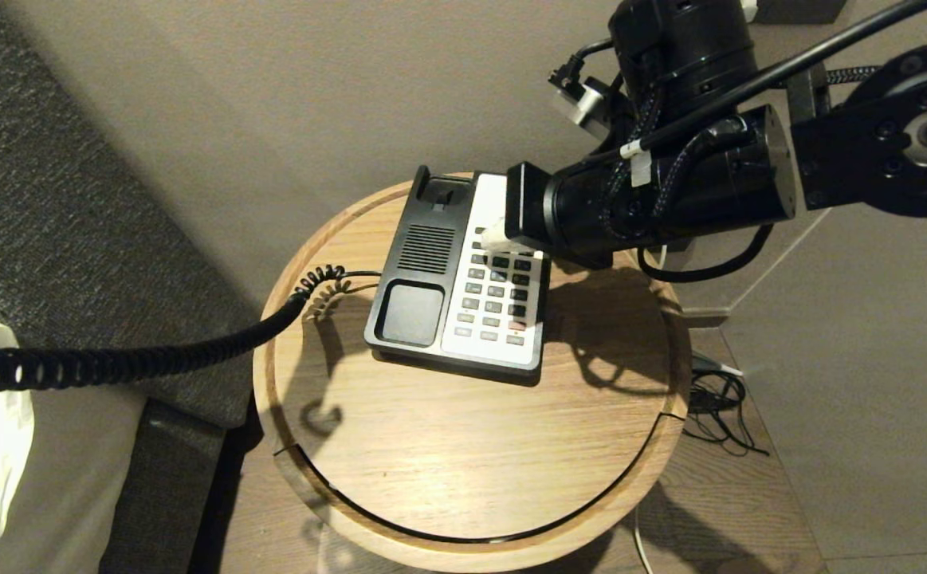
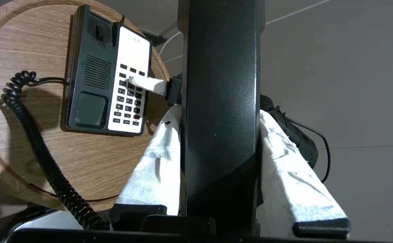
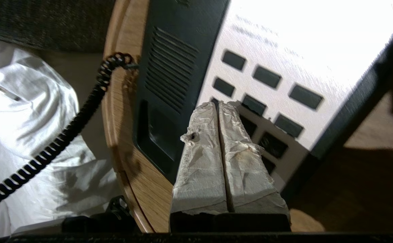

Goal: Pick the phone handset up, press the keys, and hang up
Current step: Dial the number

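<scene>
Right gripper (image 3: 218,104) on the keypad (image 1: 495,291)
Its jaws were closed together; the left gripper (image 2: 220,135) clamped the phone handset (image 2: 221,84) beyond the round table's (image 1: 471,462) edge.

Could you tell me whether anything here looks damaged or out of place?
Only wear: the white wrapping on the right pincer has a small hole and brownish stains. The handset is off the phone, held by the left pincer.
</scene>
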Tool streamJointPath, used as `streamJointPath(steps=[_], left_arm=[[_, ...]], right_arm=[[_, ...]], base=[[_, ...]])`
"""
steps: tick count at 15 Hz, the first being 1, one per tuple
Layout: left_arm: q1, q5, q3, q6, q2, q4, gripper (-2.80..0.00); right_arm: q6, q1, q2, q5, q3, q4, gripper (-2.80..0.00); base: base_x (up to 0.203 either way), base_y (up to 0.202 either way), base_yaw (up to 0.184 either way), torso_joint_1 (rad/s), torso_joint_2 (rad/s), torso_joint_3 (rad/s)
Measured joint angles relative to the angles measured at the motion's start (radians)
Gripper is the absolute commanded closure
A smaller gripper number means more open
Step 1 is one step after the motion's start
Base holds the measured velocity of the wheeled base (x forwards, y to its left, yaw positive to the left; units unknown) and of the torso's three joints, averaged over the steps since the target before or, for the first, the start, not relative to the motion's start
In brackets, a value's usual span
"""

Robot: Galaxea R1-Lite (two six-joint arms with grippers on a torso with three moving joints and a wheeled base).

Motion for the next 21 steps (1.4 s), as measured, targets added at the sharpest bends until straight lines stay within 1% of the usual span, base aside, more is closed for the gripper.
streamJointPath(steps=[6, 9, 18, 21], left_arm=[[0.002, 0.000, 0.001, 0.000, 0.000, -0.001, 0.00], [0.002, 0.000, 0.001, 0.000, 0.000, 0.000, 0.00], [0.003, 0.000, 0.010, 0.000, -0.002, -0.001, 0.00], [0.003, 0.001, 0.017, 0.000, -0.006, -0.001, 0.00]], right_arm=[[0.004, 0.000, -0.010, -0.011, 0.017, 0.065, 0.00], [0.004, 0.000, -0.007, -0.011, 0.014, 0.070, 0.00], [-0.008, -0.001, -0.008, -0.014, 0.070, 0.055, 0.00], [-0.016, 0.000, -0.012, -0.036, 0.081, 0.055, 0.00]], base=[[0.000, 0.000, 0.000, 0.000, 0.00, 0.000], [0.000, 0.000, 0.000, 0.000, 0.00, 0.000], [0.000, 0.000, 0.000, 0.000, 0.00, 0.000], [0.000, 0.000, 0.000, 0.000, 0.00, 0.000]])
